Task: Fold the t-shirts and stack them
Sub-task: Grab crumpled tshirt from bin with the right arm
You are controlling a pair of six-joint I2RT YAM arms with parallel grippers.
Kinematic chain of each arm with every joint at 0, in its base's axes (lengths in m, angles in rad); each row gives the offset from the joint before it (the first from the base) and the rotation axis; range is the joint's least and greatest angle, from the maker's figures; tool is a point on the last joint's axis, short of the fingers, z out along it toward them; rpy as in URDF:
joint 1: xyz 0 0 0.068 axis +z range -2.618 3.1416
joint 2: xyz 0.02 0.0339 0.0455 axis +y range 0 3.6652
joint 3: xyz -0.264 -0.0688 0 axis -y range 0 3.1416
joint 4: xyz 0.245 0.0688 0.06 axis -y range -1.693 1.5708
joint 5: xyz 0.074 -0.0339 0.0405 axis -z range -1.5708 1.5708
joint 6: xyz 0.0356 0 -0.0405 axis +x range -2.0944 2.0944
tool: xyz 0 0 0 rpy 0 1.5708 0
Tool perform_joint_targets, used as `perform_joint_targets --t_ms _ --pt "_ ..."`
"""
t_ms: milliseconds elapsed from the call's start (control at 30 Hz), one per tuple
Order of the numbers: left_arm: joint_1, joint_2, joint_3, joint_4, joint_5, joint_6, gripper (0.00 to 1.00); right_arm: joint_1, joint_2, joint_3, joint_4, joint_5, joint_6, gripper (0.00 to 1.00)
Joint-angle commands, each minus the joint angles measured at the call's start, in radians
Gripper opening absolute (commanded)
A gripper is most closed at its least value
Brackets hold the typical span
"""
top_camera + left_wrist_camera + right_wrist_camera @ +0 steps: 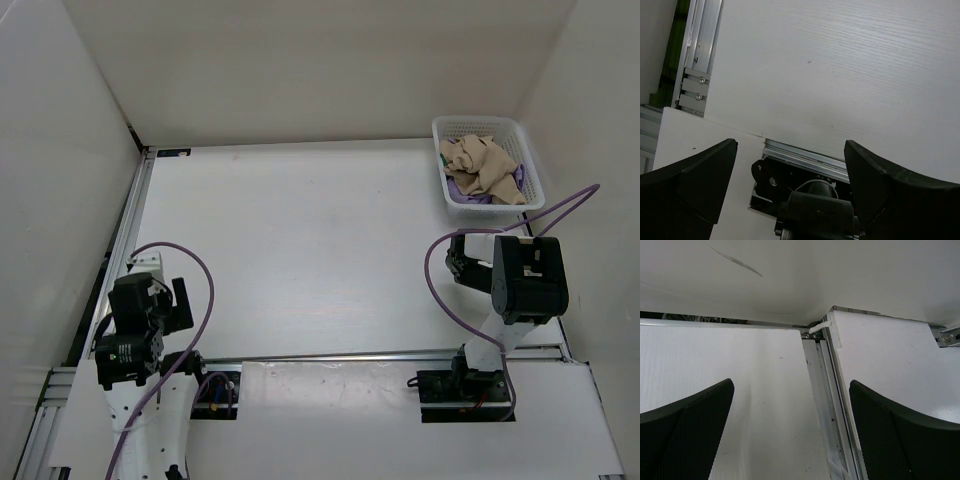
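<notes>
1. Shirts: the tan t-shirt [482, 163] lies crumpled on top inside the white basket [531, 170]. The purple t-shirt [466, 188] shows beneath it at the basket's near left side.
2. The basket stands on the surface [300, 230] just beyond the right fingers [685, 435] and a little to their left. It is well apart from the left fingers [695, 185], far across from them.
3. The left fingers are spread wide and pinch nothing. Bare surface shows between and beyond them, and a metal rail [805, 157] runs across close beneath them.
4. The right fingers are also spread wide, with nothing between them but white board and an aluminium track [822, 405] running away from them.
5. Neither pair of fingers touches any cloth.
</notes>
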Motion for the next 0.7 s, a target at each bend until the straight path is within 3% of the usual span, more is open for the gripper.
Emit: perform_joint_targets --t_ms 0,133,233,367,500,567,667 --pt "-0.003 -0.006 0.025 0.027 -0.037 -0.001 0.99 -0.003 0.008 0.02 -0.128 0.015 0.182 0.99" --pt "-0.003 0.003 0.133 0.04 -0.172 -0.001 0.99 -0.003 0.008 0.02 -0.128 0.015 0.182 0.99" --pt "-0.012 0.003 0.195 0.04 -0.164 -0.001 0.99 -0.003 0.008 0.041 -0.128 0.015 0.138 0.99" --pt "-0.012 0.003 0.253 0.072 -0.13 -0.001 0.99 0.009 -0.024 0.213 -0.128 0.049 -0.208 0.99" --pt "-0.012 -0.006 0.324 0.119 -0.13 -0.001 0.99 0.068 -0.182 0.289 -0.128 0.083 -0.282 0.99" --pt "-0.012 -0.006 0.342 0.143 -0.13 -0.001 0.99 0.152 -0.314 0.324 -0.111 0.093 -0.348 0.99" --pt "-0.012 0.018 0.37 0.152 -0.104 -0.001 0.99 0.323 -0.431 0.394 0.098 0.164 -0.701 0.99"
